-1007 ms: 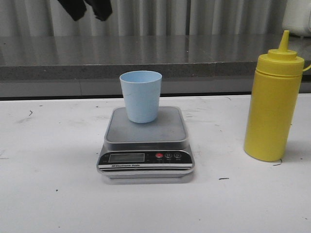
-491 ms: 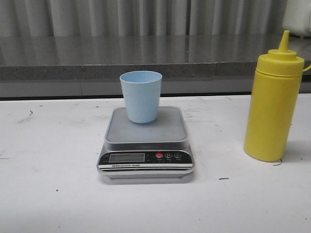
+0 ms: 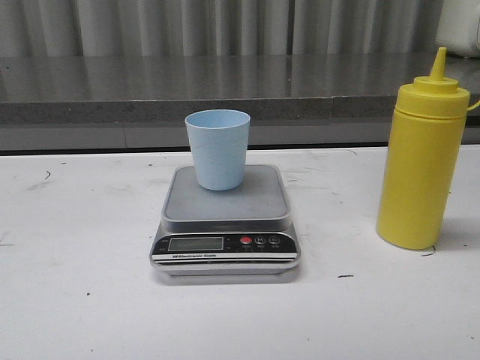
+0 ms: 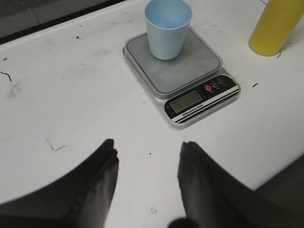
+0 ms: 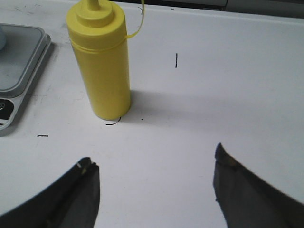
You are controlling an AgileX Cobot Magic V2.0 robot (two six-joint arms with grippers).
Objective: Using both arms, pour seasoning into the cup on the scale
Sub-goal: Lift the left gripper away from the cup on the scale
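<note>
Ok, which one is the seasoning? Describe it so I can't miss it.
Find the scale in the middle of the white table; the cup stands on it. The seasoning stands on the table to the scale's right: a tall yellow bottle with a pointed nozzle, the only yellow thing.

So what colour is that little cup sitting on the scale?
Pale blue, plain with no pattern. The cup on the scale shows best in the front view.

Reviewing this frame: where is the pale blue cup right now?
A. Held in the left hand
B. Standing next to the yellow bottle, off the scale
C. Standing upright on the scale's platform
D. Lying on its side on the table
C. The cup stands upright, mouth up, toward the back of the scale platform, and both hands are open and hold nothing.
</note>
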